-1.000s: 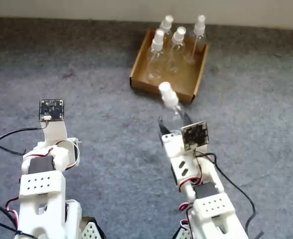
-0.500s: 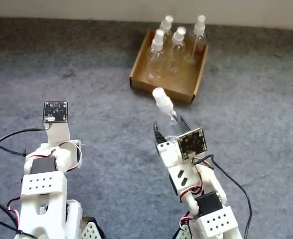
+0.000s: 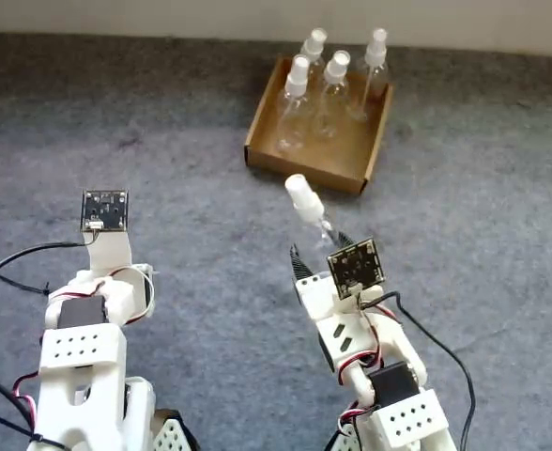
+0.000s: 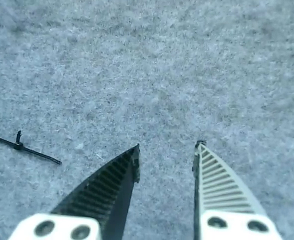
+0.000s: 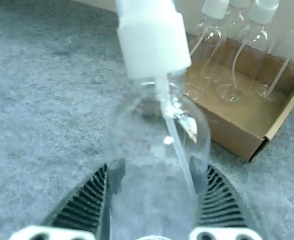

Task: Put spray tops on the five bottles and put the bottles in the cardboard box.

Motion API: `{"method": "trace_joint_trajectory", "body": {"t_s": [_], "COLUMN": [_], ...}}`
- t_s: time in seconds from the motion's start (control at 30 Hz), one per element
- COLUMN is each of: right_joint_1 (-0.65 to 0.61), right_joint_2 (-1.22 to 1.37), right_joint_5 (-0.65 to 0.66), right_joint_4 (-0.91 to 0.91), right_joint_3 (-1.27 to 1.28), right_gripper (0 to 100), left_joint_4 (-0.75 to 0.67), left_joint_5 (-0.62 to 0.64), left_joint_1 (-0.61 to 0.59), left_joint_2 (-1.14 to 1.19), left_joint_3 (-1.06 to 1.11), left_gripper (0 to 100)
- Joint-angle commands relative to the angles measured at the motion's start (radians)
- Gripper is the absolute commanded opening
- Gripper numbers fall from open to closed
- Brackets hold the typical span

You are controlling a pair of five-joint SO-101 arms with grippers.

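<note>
Gripping a bottle [image 3: 321, 221] just short of the cardboard box [image 3: 299, 162]
Clamps its clear body in the right gripper [image 3: 318, 247], spray top [image 3: 299, 188] tilted toward the box — base hidden under the wrist camera [image 3: 356, 266]. Holds the left gripper [image 4: 168, 146] over the grey surface [image 3: 163, 141], jaws apart. In the box — four topped bottles [image 3: 325, 89], upright.

Grey carpet [image 3: 163, 141], brown cardboard box [image 3: 290, 163]
</note>
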Motion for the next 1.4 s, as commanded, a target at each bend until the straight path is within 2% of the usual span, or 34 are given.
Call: {"method": "trace_joint_trajectory", "body": {"t_s": [0.0, 0.1, 0.6, 0.77, 0.97, 1.03, 1.13, 1.17, 1.23, 1.37], "right_joint_1": [-0.005, -0.005, -0.002, -0.001, -0.001, -0.001, -0.001, -0.002, -0.001, 0.018], "right_joint_2": [-0.013, -0.013, -0.013, -0.013, -0.013, -0.013, -0.013, -0.013, -0.013, -0.015], "right_joint_5": [0.000, -0.034, -0.038, -0.038, -0.034, -0.032, -0.014, 0.023, 0.078, 0.012], "right_joint_4": [0.004, 0.001, -0.001, 0.001, -0.001, -0.001, -0.001, -0.002, 0.004, -0.002], "right_joint_3": [0.177, 0.177, 0.177, 0.177, 0.177, 0.177, 0.177, 0.177, 0.177, 0.176], "right_gripper": [17.3, 18.2, 18.7, 26.1, 25.9, 20.9, 3.3, 0.2, 1.9, 4.9], "left_joint_4": [-0.009, -0.009, -0.009, -0.008, -0.008, -0.008, -0.008, -0.008, -0.008, -0.008], "left_joint_5": [-0.008, -0.008, -0.008, -0.008, -0.008, -0.008, -0.008, -0.008, -0.008, -0.008], "left_joint_1": [0.018, 0.018, 0.018, 0.018, 0.018, 0.018, 0.016, 0.016, 0.016, 0.016], "left_joint_2": [-0.013, -0.013, -0.013, -0.013, -0.013, -0.013, -0.013, -0.013, -0.013, -0.013], "left_joint_3": [-0.013, -0.013, -0.015, -0.015, -0.015, -0.015, -0.015, -0.015, -0.015, -0.015], "left_gripper": [17, 17, 17, 17, 17, 17, 17, 17, 17, 17]}}
